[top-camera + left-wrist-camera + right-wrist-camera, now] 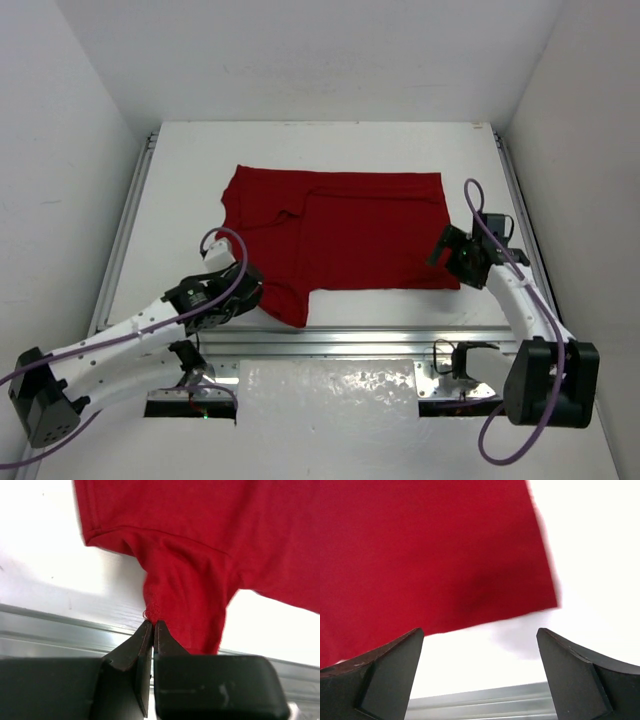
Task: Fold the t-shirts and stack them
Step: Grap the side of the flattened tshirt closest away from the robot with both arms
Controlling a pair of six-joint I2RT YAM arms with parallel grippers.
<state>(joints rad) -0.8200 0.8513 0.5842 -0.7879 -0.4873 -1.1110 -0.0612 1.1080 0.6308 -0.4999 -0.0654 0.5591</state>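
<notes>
The dark red t-shirt (350, 235) lies spread on the white table, with one side folded over its middle. Its near left part is drawn to a point toward the front rail. My left gripper (252, 296) is at the left edge of that part, short of the point. In the left wrist view the left gripper (152, 624) is shut, pinching the frayed edge of the t-shirt (200, 555). My right gripper (447, 252) hovers at the shirt's right edge, near its front corner. In the right wrist view the right gripper (480, 635) stands wide open over bare table, just short of the t-shirt's (420, 555) corner, nothing between its fingers.
An aluminium rail (360, 343) runs along the table's near edge, just in front of the shirt. Side rails (125, 230) border the table left and right. White walls close in on three sides.
</notes>
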